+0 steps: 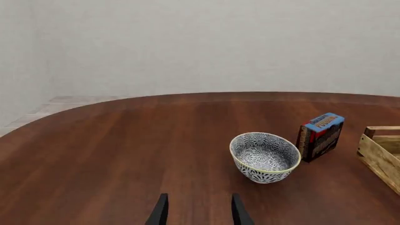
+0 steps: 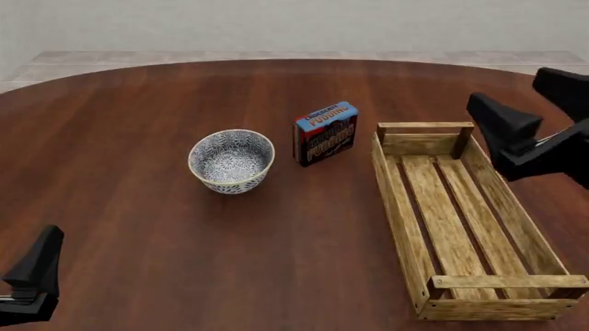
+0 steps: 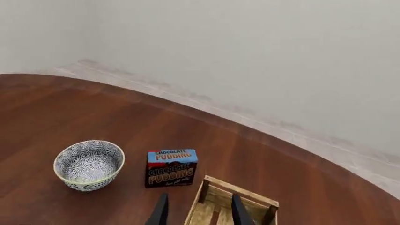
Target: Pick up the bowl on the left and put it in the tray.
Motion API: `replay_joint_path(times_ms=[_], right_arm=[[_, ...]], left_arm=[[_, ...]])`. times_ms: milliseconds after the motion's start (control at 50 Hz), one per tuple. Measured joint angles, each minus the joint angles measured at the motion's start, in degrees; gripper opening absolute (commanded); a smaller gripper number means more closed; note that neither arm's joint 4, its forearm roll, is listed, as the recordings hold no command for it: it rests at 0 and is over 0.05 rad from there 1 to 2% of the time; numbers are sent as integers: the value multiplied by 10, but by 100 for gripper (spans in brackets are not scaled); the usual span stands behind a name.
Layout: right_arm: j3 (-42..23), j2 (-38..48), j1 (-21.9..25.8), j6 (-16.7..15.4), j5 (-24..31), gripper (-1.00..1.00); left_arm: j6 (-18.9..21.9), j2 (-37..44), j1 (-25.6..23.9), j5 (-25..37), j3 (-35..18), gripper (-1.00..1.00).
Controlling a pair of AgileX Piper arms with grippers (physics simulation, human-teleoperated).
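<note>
While the bowl (image 2: 231, 161) sits untouched on the worktop (image 2: 147, 124), just left of the pudding box (image 2: 326, 133) and apart from the tray (image 2: 460, 221), the task looks barely begun: the reach is under way. Both fingers of the left hand (image 1: 198, 212) stand parted, gripping nothing, well short of the bowl; it stays where it is. Over the tray's far end, the right hand (image 3: 198, 211) is also open but reaching out. One bowl, one tray, one box.
</note>
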Motion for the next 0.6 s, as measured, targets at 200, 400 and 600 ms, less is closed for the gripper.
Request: replay_joint_path(times_ms=[200, 400, 600], right_arm=[[-102, 121, 59, 34, 26, 100], [-191, 220, 115, 84, 59, 100], [-256, 324, 145, 129, 75, 100]], left_arm=[[0, 0, 0, 0, 0, 100], [0, 0, 0, 0, 0, 100], [0, 0, 0, 0, 0, 100]])
